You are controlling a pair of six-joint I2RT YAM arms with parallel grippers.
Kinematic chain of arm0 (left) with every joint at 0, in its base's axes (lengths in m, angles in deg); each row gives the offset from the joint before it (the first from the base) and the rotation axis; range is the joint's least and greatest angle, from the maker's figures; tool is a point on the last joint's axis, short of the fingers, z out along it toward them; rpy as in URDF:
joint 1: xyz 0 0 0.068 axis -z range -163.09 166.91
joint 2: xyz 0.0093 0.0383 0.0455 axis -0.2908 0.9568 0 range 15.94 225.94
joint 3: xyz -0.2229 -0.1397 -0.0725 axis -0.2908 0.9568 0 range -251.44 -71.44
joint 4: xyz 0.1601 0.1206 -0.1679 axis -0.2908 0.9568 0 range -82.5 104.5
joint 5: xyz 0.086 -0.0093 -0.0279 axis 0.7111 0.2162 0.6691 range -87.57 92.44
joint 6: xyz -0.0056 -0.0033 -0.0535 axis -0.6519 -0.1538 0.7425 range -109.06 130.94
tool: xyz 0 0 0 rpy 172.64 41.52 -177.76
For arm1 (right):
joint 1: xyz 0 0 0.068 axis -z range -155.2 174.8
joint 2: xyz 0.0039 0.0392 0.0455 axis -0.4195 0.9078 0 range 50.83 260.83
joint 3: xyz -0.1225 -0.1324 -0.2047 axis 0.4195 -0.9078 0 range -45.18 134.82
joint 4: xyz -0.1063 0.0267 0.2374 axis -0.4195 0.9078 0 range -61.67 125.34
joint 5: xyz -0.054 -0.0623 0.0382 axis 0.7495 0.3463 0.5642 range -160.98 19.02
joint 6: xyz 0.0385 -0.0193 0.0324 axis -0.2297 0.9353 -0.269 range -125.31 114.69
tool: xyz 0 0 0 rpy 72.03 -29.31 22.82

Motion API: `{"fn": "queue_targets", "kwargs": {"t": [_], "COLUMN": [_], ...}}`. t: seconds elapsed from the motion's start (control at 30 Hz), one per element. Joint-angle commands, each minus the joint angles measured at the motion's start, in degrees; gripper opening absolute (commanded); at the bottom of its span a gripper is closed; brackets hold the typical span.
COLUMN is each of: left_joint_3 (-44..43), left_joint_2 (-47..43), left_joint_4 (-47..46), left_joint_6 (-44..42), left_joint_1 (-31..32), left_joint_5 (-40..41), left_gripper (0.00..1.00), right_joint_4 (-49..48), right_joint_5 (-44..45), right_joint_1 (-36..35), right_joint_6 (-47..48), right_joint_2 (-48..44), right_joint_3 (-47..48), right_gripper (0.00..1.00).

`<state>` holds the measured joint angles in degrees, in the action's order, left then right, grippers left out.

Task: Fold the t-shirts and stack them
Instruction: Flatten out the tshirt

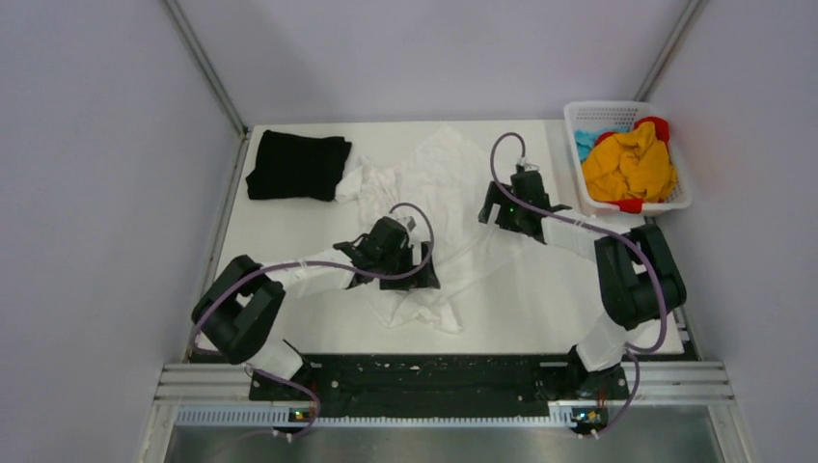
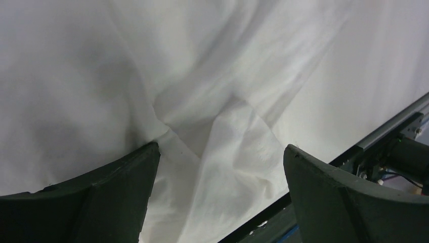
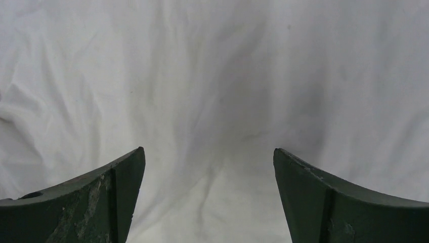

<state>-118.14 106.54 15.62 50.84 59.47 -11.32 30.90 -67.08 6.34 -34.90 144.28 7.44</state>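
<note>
Widely spread left gripper [image 2: 220, 150] and right gripper [image 3: 208, 151] above a sprawled soft white cloth t-shirt [image 1: 453, 174]

Neither holds anything. The left hangs over a creased fold close to the near edge of the worktop [image 1: 289, 251], the right over the shirt's wrinkled far half. A folded black cloth t-shirt [image 1: 297, 166] lies at the far left corner, just touching a white sleeve. A white plastic lattice basket [image 1: 622, 106] of yellow, red and blue cloth sits at the far right corner. Bare room runs along the left and right edges.
</note>
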Motion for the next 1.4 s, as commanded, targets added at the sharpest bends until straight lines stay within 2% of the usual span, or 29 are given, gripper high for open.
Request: {"fn": "queue_targets", "kwargs": {"t": [0.0, 0.17, 0.27, 0.37, 0.5, 0.57, 0.67, 0.73, 0.87, 1.07, 1.3, 1.37], "left_joint_3": [7.4, 10.8, 11.5, 11.6, 10.7, 9.6, 9.5, 8.5, 0.2, -8.0, -16.1, -16.3], "left_joint_2": [-6.4, -11.9, -15.5, -20.3, -27.2, -29.1, -30.0, -28.7, -21.0, -7.4, 5.6, 6.6], "left_joint_4": [5.9, 9.5, 14.3, 19.3, 24.2, 26.6, 23.5, 20.4, 25.4, 32.7, 41.2, 43.5], "left_joint_6": [0.7, 0.0, 0.3, 1.5, 3.1, 3.7, 2.0, 2.4, 4.2, 6.4, 10.0, 12.1], "left_joint_1": [-6.2, -16.4, -21.2, -24.5, -25.6, -25.6, -25.1, -21.8, -7.3, 2.7, 8.1, 8.3], "left_joint_5": [6.8, 8.3, 13.9, 19.6, 22.2, 21.0, 10.2, 6.2, 18.6, 27.6, 33.8, 35.6], "left_gripper": [0.99, 0.99, 0.99, 0.99, 0.99, 0.99, 0.99, 0.99, 0.97, 0.88, 0.66, 0.48], "right_joint_4": [-6.9, -8.5, -8.4, -8.3, -9.2, -9.1, -9.1, -8.7, -7.5, -7.3, -7.1, -7.1], "right_joint_5": [-4.7, -2.5, 0.8, 2.6, 3.4, 3.3, 2.9, 2.7, 3.1, 3.3, 3.8, 4.1], "right_joint_1": [0.3, 0.3, 0.3, 0.3, 0.3, 0.3, 0.3, 0.3, 0.3, 0.3, 0.3, 0.3], "right_joint_6": [-1.2, -4.6, -7.7, -10.7, -13.1, -13.2, -12.3, -11.8, -11.0, -10.3, -9.7, -9.6], "right_joint_2": [5.2, 7.0, 5.2, 2.9, -0.8, -2.3, -4.0, -4.6, -5.4, -5.9, -6.3, -6.3], "right_joint_3": [0.7, -4.7, -9.2, -14.0, -18.3, -19.0, -19.2, -19.0, -19.0, -19.7, -20.1, -20.1], "right_gripper": [0.95, 0.94, 0.94, 0.93, 0.94, 0.94, 0.94, 0.94, 0.94, 0.94, 0.94, 0.94]}}
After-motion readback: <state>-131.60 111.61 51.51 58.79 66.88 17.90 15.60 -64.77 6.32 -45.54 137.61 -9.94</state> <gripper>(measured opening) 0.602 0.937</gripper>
